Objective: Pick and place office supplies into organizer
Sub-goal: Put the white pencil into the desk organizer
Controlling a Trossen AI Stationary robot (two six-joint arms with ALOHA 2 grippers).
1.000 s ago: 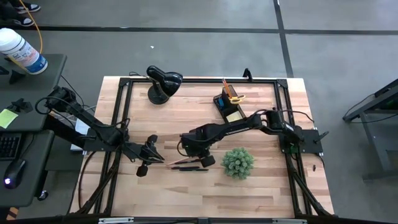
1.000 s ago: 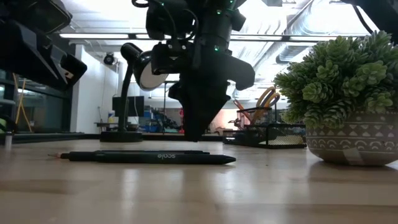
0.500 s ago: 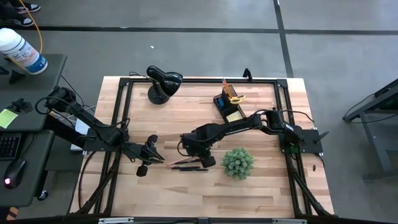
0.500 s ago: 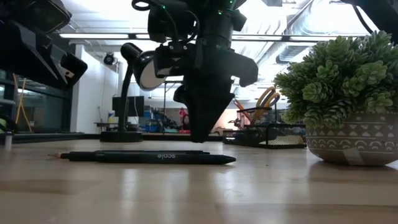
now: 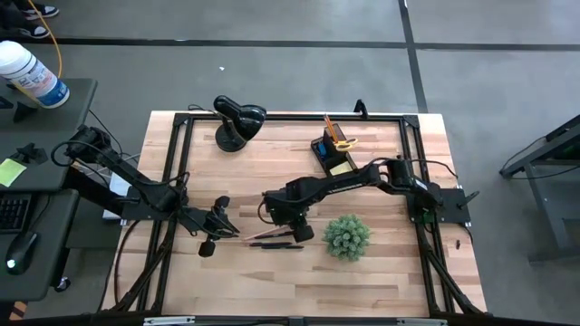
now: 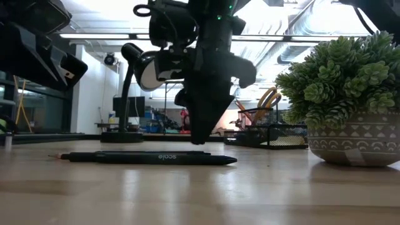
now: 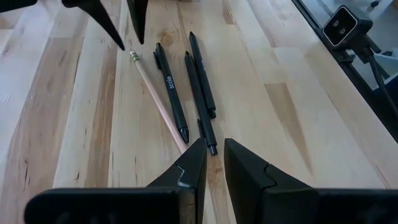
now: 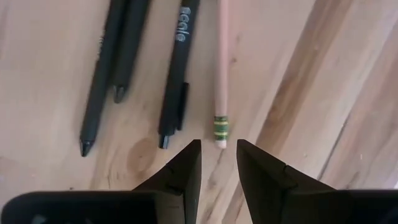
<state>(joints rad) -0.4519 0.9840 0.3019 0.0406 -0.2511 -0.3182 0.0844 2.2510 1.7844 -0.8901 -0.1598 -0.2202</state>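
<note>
Three thin black pens point(image 7: 171, 93) and a wooden pencil point(image 8: 222, 56) lie side by side on the table point(image 5: 381, 272), near its middle. My right gripper point(image 8: 217, 155) points steeply down over them, open, and the pencil's eraser end point(image 8: 220, 127) lies just ahead of the gap between its fingers. Whether the fingertips reach the wood does not show. My left gripper point(image 7: 214, 155) hovers to the left of the pens' other ends, its fingers a narrow gap apart with nothing between them. The black organizer point(image 5: 333, 154) stands at the far side with yellow-handled scissors point(image 5: 343, 142) and a yellow pad point(image 5: 341, 168) in it.
A round green plant point(image 5: 347, 235) in a patterned pot stands just right of the pens, close to my right arm. A black desk lamp point(image 5: 237, 122) stands at the far left. Black frame rails point(image 5: 181, 163) run along the table's sides. Bare wood lies toward the near edge.
My right gripper has rolled a little about its own pointing line and stayed above the pencil's eraser end. The pens and the pencil lie as they did.
</note>
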